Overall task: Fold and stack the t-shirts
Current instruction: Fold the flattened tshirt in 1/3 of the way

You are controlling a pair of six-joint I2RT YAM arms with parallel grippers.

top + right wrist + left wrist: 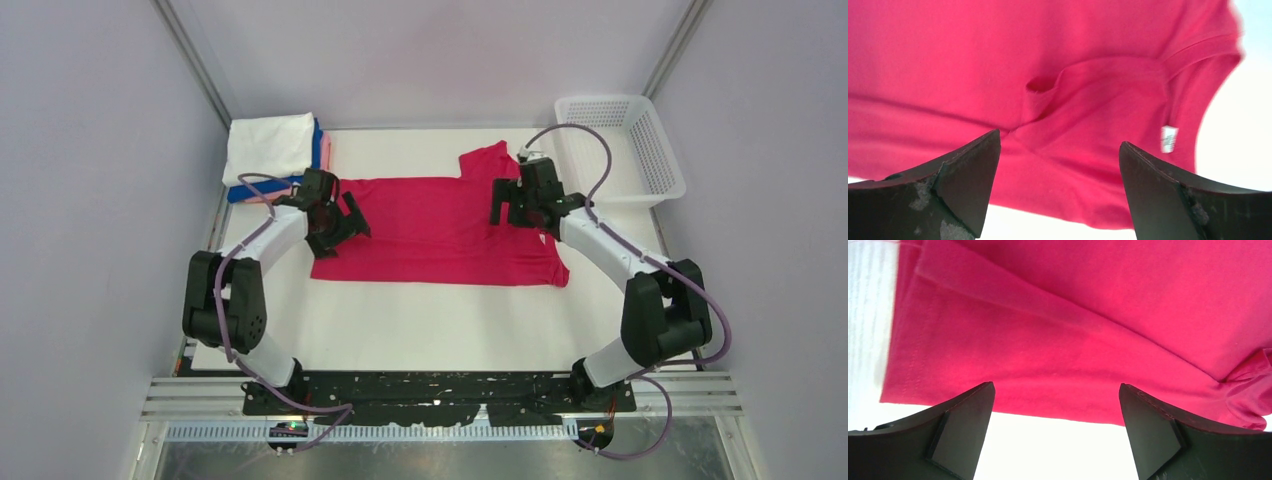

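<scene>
- Jaws are spread wide and empty on the left gripper [343,226] and right gripper [509,206].
- A red t-shirt [430,228] is laid flat at centre frame.
- Folded t-shirts [270,148] are stacked upper left.

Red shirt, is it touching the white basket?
Apart. The top view shows bare table between the red shirt and the white basket.

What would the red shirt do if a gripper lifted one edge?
It would likely droop: the red shirt lies flat with soft creases, so it looks floppy and light. Pushed, it would probably bunch rather than slide, as its pucker suggests.
</scene>
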